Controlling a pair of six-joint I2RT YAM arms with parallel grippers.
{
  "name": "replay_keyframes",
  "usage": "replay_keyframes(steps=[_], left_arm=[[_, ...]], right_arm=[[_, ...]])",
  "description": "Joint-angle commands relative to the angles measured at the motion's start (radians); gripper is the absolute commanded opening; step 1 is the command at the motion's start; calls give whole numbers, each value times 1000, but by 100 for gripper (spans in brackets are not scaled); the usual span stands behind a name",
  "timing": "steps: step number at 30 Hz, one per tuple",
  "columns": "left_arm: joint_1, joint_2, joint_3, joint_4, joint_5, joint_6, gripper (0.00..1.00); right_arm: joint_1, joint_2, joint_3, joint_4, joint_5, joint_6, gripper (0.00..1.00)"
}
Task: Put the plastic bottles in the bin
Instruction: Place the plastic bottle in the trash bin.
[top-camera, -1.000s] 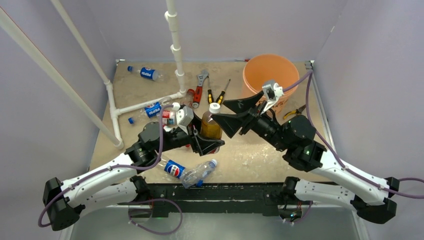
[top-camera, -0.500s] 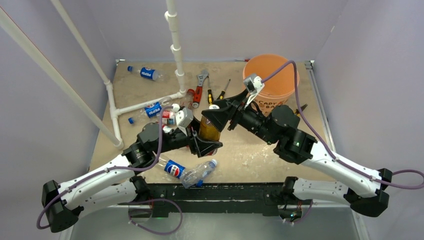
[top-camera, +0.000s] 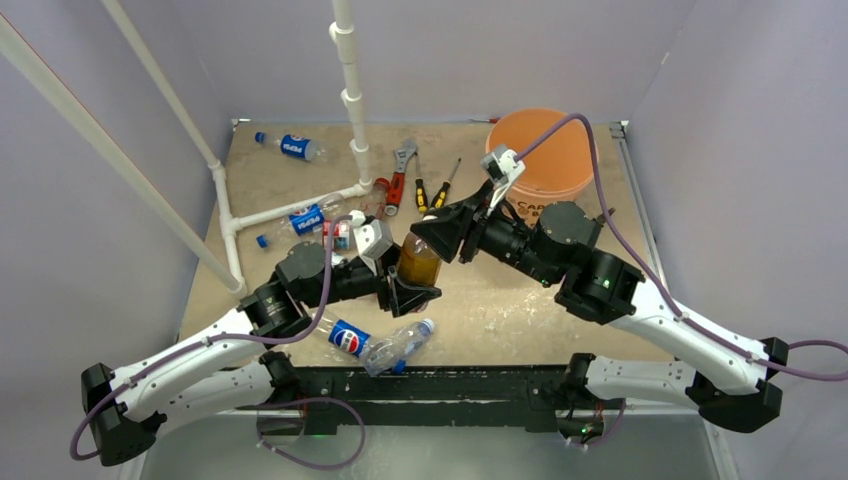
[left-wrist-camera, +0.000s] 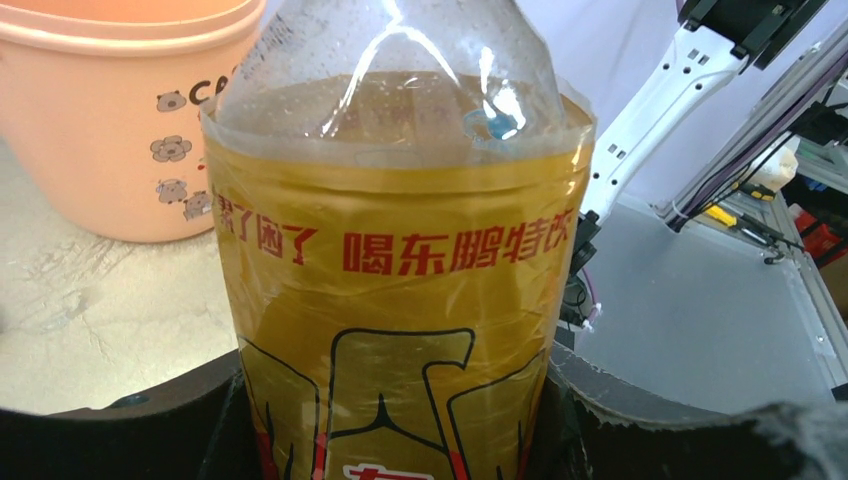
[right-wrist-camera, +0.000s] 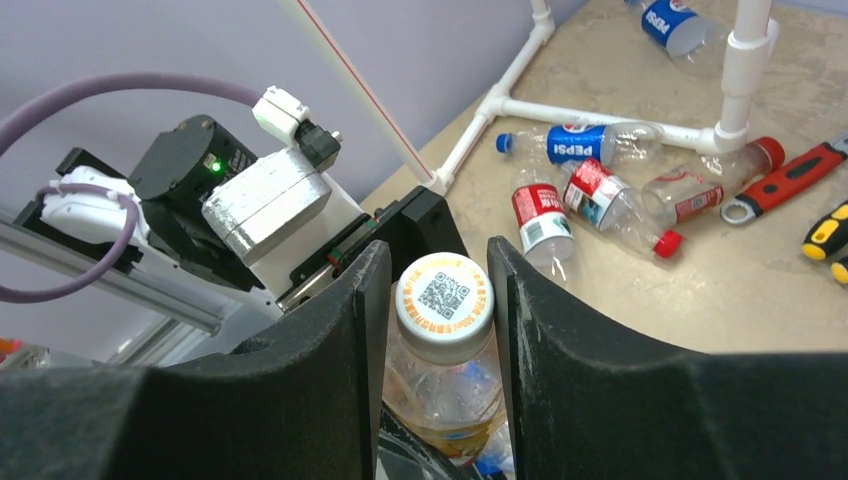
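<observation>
An amber-filled bottle (top-camera: 418, 262) with a yellow label (left-wrist-camera: 400, 300) stands upright in my left gripper (top-camera: 410, 290), which is shut on its lower body. My right gripper (top-camera: 437, 232) comes in from the right at the bottle's top. Its black fingers (right-wrist-camera: 330, 340) sit on both sides of the white cap (right-wrist-camera: 444, 293), not yet shut on it. The orange bin (top-camera: 541, 140) stands at the back right, behind the right arm, and shows beside the bottle as the bin (left-wrist-camera: 100, 120) in the left wrist view. Pepsi bottles (top-camera: 292, 146) (top-camera: 350, 338) and red-labelled bottles (right-wrist-camera: 540, 220) lie on the table.
A white pipe frame (top-camera: 352, 100) rises at the back left. A red-handled wrench (top-camera: 400, 170) and yellow-black screwdrivers (top-camera: 421, 190) lie between the frame and the bin. A clear crushed bottle (top-camera: 400, 343) lies near the front edge.
My right gripper has shifted slightly and turned at the bottle's top, and its jaws have narrowed around the cap. The left gripper has kept hold of the amber bottle.
</observation>
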Motion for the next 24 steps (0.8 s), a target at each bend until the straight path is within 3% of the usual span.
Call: replay_keyframes(steps=[1,6,10,16,24], left_arm=[[-4,-7,60,-17,-14,41,32],[-4,-6,62,-20,-15,46,32],[-4,-8,61,-22,-16,45,32],[-4,-9,59,-22,-20,45,32],[-4,-20,58,-21,-29,43,32]], right_arm=[[4,10,42,-45,-43,-9,43],[5,15,41,-45,-47,-5,38],[5,17,40,-57,-46,0,48],[5,12,38,-63,-31,2,57],[5,13,30,-95,7,3,48]])
